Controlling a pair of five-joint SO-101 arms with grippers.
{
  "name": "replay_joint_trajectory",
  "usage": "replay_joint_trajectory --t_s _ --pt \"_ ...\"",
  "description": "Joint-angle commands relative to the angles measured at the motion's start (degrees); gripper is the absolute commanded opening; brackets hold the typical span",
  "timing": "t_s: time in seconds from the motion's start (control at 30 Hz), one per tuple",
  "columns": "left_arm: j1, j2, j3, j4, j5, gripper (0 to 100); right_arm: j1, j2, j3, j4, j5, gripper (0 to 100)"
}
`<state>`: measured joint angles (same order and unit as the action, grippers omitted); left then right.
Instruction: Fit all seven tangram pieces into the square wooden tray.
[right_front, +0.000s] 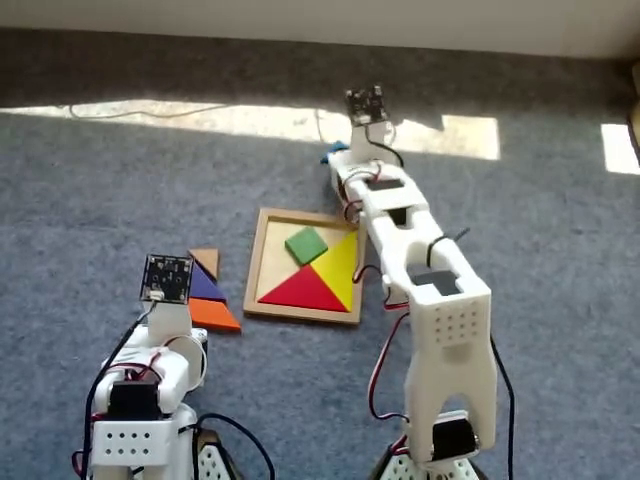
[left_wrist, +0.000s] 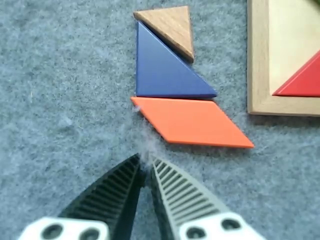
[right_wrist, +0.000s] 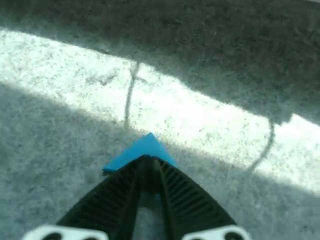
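Nearest you, your left hand hangs low over the tabletop, on the near left of the tray. Its fingers are clenched almost tip to tip with nothing between them. The surface is a grey-blue, carpet-like pile that runs to the wall at the far side.

Just past those fingertips lies the orange parallelogram, flat on the pile and close to the tray's near left corner without touching it. The blue triangle sits against its far edge. The small wooden triangle lies along the blue one's slanted side. All three are outside the tray, to its left.

Inside the tray, the red triangle lies along the near wall and the yellow triangle along the right wall. The two meet on a diagonal. The green square sits turned on a corner at their shared point. The left and far parts of the tray floor are bare wood.

Beyond the tray's far right corner, your right arm stretches out long. Your right hand is closed on the near edge of the light blue triangle, whose tip pokes out past the fingers.

Farther still, a bright band of sunlight crosses the pile, with a thin cable lying in it. Behind that comes shade, then a pale strip of wall.
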<state>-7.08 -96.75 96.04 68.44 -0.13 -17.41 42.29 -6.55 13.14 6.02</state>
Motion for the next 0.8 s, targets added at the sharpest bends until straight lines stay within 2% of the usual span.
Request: replay_joint_trajectory --t_s 0.0,0.2,0.37,0.47,0.77 --pt "0.75 -0.48 1.45 -0.79 -0.35 1 2.24 -1.27 -4.53 13.58 0.09 0.5" --pt "0.75 -0.48 1.45 -0.79 -0.35 1 2.59 -9.71 -6.37 30.29 0.09 0.5" --pt "0.75 -0.48 1.45 -0.79 -0.35 1 3.12 -15.96 -6.46 31.52 0.09 0.5" --pt "0.75 -0.48 1.45 -0.79 -0.35 1 2.86 -15.96 -6.64 26.15 0.00 0.5" --pt "0.75 -0.48 1.45 -0.79 -0.35 1 1.10 -15.96 1.98 0.13 0.00 0.5"
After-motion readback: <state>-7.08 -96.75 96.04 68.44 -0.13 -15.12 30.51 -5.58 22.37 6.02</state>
